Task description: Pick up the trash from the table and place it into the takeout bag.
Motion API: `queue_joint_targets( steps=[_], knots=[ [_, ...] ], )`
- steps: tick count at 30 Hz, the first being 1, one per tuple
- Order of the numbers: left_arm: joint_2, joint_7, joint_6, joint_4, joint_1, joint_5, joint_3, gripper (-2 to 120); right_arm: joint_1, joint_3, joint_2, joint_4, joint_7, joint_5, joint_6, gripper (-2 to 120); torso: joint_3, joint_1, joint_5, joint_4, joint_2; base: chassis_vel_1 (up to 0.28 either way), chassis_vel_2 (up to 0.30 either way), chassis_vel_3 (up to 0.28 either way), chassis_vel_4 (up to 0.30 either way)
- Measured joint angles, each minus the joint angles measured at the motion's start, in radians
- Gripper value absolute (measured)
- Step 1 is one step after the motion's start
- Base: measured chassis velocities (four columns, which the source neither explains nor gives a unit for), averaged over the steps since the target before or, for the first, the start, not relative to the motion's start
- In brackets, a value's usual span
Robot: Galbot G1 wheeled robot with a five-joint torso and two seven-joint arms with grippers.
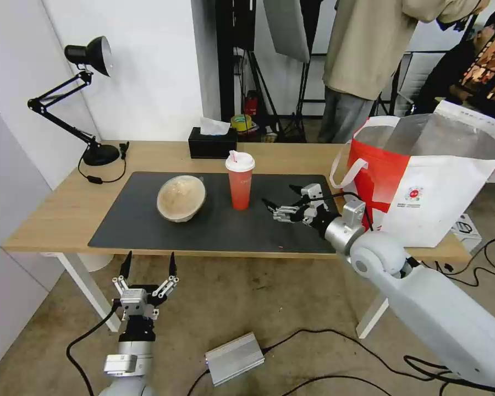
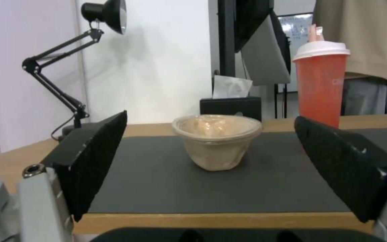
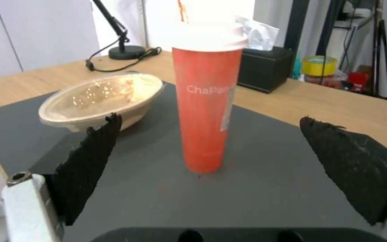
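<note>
A tall red drink cup (image 1: 240, 180) (image 3: 206, 101) (image 2: 320, 84) with a white lid stands upright on the dark mat (image 1: 148, 225), near its middle. A beige bowl (image 1: 181, 197) (image 2: 217, 144) (image 3: 99, 99) sits to the cup's left on the mat. My right gripper (image 1: 281, 201) hovers open over the mat just right of the cup, its fingers (image 3: 90, 158) pointing at it. My left gripper (image 1: 148, 265) is open, below the table's front edge, facing the bowl. The red-and-white takeout bag (image 1: 423, 181) stands open at the table's right end.
A black tissue box (image 1: 212, 144) sits at the back of the light-wood table (image 1: 55, 209). A black desk lamp (image 1: 88, 93) stands at the back left. A person stands behind the table. Cables and a silver box (image 1: 234, 357) lie on the floor.
</note>
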State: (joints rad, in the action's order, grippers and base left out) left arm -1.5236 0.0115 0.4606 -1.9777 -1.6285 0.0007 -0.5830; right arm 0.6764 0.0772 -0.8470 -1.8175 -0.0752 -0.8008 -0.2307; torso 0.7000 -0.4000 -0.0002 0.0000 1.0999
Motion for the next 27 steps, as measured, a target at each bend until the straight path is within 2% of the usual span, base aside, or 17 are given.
queue_joint_targets(
  steps=[27],
  knots=[
    [-0.004,0.000,0.016,0.025,0.006,-0.006,-0.011,100,-0.098,0.091,-0.072,0.078,-0.005,0.010,0.005,100,0.000,0.000,0.0000,0.0001,0.000,0.000,0.000,0.000,0.000]
  ],
)
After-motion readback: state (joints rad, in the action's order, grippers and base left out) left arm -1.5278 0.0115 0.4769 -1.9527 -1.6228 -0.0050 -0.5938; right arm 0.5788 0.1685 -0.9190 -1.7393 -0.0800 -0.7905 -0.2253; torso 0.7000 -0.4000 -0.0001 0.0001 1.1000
